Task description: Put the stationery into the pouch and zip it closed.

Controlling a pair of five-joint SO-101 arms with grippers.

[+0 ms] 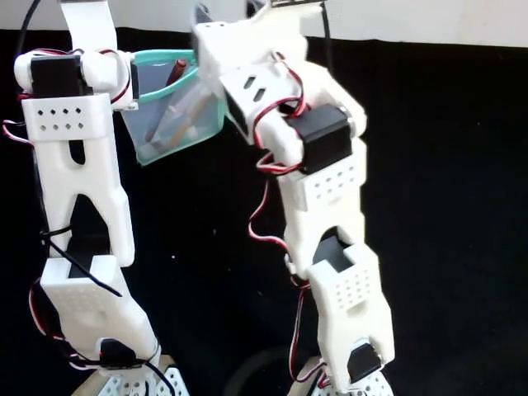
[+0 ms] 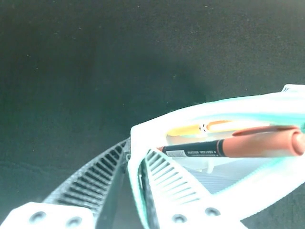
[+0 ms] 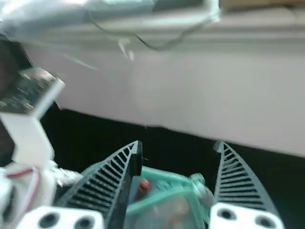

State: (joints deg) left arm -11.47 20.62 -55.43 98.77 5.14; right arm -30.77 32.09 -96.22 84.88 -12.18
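Black cloth-covered table (image 1: pixel 462 206); pale wall (image 3: pixel 214 95) behind far edge; thin dark cable (image 3: pixel 152 47) hangs against wall.

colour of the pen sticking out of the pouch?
The pen is reddish-brown with a black section; best in the left wrist view.

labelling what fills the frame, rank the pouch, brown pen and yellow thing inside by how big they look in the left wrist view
1. pouch: largest, runs off the frame edge.
2. brown pen: long, also cut off at the edge.
3. yellow item: smallest, though the pen partly hides it, so its full size is unsure.
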